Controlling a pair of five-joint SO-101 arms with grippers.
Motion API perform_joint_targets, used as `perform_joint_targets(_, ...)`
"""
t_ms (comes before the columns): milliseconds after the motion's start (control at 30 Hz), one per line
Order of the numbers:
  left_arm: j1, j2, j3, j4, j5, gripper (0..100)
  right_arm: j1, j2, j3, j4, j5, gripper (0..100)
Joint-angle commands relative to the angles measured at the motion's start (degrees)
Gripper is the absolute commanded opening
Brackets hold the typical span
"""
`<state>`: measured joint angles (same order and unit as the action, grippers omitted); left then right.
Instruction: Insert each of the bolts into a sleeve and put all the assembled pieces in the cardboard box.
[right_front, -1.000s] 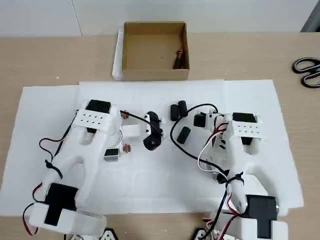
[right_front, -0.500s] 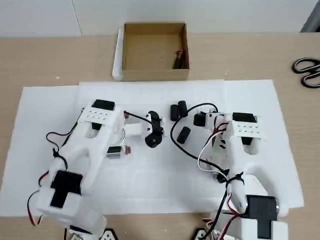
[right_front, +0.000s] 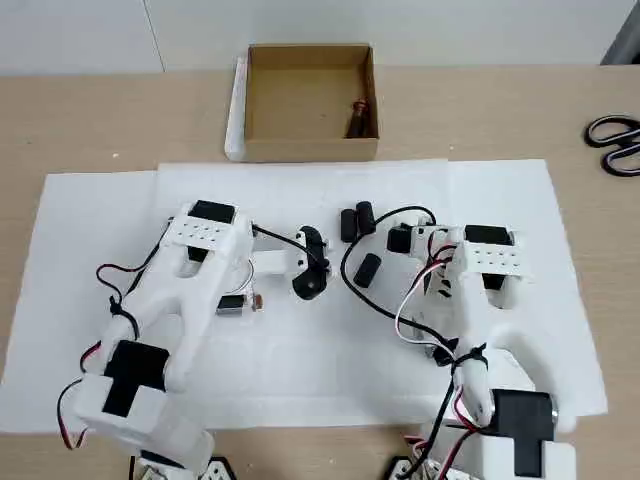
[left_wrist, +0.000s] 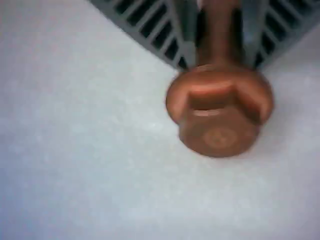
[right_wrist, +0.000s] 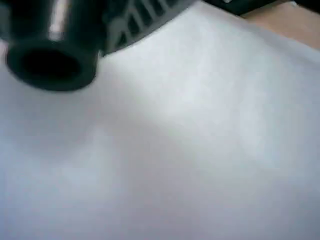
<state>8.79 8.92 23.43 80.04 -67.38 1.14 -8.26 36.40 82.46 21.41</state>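
Left wrist view: the left gripper (left_wrist: 218, 35) pinches a bolt (left_wrist: 220, 117) by its shank, with the head jutting past the tips, free for mating. The right gripper (right_wrist: 70, 25) clasps a sleeve (right_wrist: 50, 62), bore exposed ahead. Beyond both stands the box (right_front: 310, 150), with a piece (right_front: 358, 117) inside.

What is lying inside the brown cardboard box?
One dark sleeve with a copper-coloured bolt end lies against the right-hand wall of the open brown cardboard box. The box's near wall hides a strip of the floor.
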Motion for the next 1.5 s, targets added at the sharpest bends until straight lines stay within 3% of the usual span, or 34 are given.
perform_joint_targets(0,1.14,-0.18,-0.48,-0.09,1.67,1,0.22,-2.51,-0.18,-0.40,0.09,0.7)
perform_joint_targets(167,1.32,-0.18,-1.01,-0.09,2.64,6,0.22,-2.51,-0.18,-0.48,0.09,0.7)
perform_joint_targets(700,7.82,-0.26,-1.80,-2.11,7.65,6,0.48,-2.51,-0.18,-0.48,0.44,0.7)
perform_joint_targets(1000,7.82,-0.26,-9.45,6.42,7.65,6,0.48,-2.51,-0.18,-0.48,0.44,0.7)
perform_joint_targets(1467,7.30,0.35,-10.33,6.68,7.65,6,0.57,-2.51,-0.18,-0.48,0.44,0.7)
